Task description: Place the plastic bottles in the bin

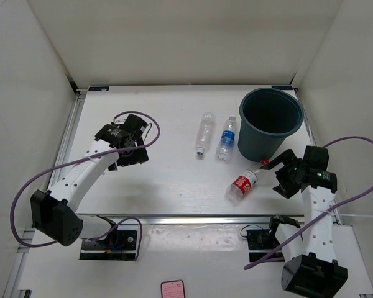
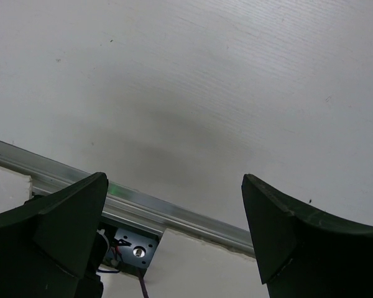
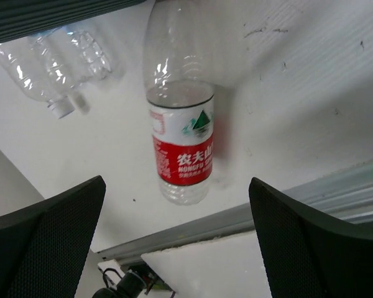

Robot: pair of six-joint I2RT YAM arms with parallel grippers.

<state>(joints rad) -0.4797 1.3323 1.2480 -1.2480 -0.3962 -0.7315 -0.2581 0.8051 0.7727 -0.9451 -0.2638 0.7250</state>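
Table (image 3: 286, 93); red-labelled bottle (image 3: 181, 149) before right fingers (image 3: 43, 248)

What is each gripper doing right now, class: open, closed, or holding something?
Left gripper: open, holding nothing.
Right gripper: open, empty, facing the red-labelled bottle.

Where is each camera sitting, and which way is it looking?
Top external: above and behind the arms, looking down on the table, the bin, the red-labelled bottle, the blue-labelled bottle and the unlabelled bottle; both arms show.
Left wrist: on the left arm, facing bare table; the open left gripper frames the view.
Right wrist: on the right arm, facing the red-labelled bottle beyond the open right gripper.
Shared: top and right wrist both show the red-labelled bottle.
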